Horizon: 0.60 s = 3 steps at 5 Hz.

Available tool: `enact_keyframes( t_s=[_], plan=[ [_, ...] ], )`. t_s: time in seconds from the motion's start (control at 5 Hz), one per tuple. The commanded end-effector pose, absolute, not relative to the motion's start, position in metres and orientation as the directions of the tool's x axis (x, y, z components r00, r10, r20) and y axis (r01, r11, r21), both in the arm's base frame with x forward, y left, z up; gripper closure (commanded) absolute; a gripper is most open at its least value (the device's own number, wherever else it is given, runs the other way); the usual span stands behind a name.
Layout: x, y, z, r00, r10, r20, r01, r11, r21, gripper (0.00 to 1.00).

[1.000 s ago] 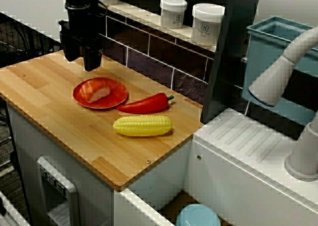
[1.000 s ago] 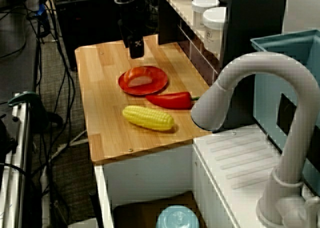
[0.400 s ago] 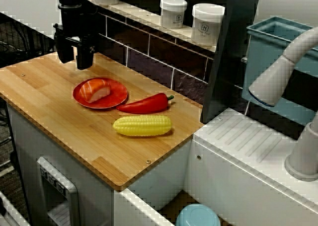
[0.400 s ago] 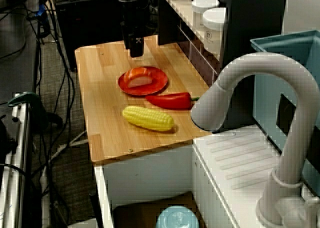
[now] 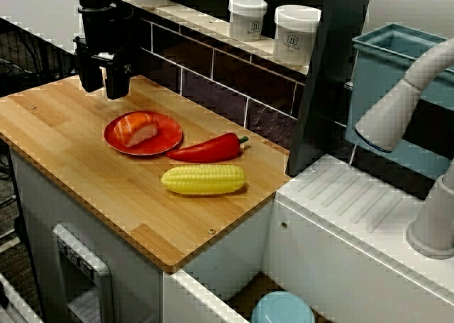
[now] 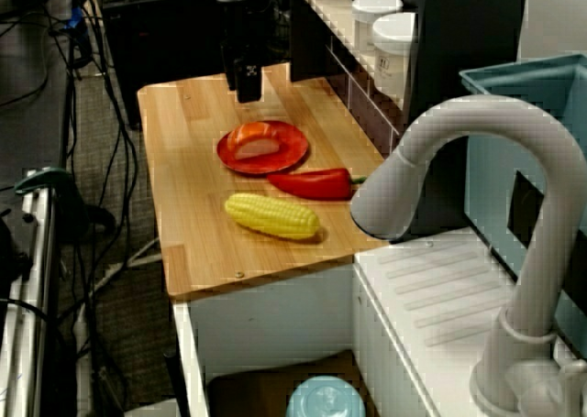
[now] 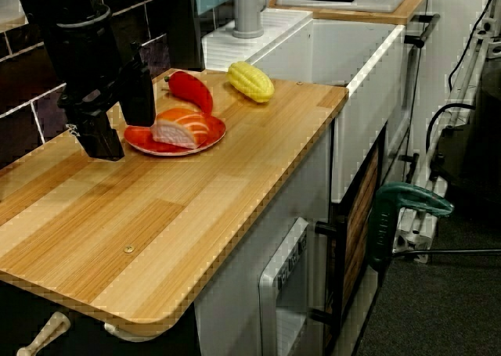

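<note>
Above the rear left part of the wooden counter (image 5: 85, 174), in the view across the counter toward the tiled wall, the black gripper (image 5: 103, 81) hangs with its fingers pointing down. A narrow gap shows between the two fingers, and nothing sits in it. The red plate (image 5: 167, 140) lies just beside and in front of the gripper, without contact. A salmon sushi piece (image 5: 136, 130) rests on the plate. A red pepper (image 5: 207, 149) lies against the plate's right edge, and a yellow corn cob (image 5: 203, 179) lies near the pepper, toward the front edge. Two white jars (image 5: 247, 17) stand on the ledge behind.

From the view over the faucet (image 6: 459, 151), the gripper (image 6: 248, 85) appears as one dark block above the far end of the counter, so the finger gap cannot be told here. The plate (image 6: 289, 147) with the sushi piece (image 6: 255, 143) lies just in front of it, followed by the pepper (image 6: 312, 183) and the corn cob (image 6: 272, 215).

From the low view along the counter, the gripper (image 7: 121, 121) is held clear of the wood, its fingers (image 7: 102, 137) spread apart and empty. The plate (image 7: 211, 133) sits close behind the fingers, which hide part of its rim. The sushi piece (image 7: 182, 129) lies upright on the plate. The pepper (image 7: 190, 90) and the corn cob (image 7: 250, 81) lie beyond.
</note>
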<state>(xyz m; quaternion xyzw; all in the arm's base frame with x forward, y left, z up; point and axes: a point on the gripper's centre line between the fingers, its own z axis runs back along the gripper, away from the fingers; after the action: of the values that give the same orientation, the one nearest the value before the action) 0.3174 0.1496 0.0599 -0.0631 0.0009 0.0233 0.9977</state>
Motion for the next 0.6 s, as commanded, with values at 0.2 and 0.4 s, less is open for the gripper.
enact_keyframes(
  t_s=[0.2,0.4],
  plan=[
    [0.312,0.137,0.067,0.987,0.026,0.156,-0.036,0.997,0.063,0.00],
    [0.315,0.136,0.082,0.986,0.031,0.163,-0.038,0.998,0.040,0.00]
  ],
)
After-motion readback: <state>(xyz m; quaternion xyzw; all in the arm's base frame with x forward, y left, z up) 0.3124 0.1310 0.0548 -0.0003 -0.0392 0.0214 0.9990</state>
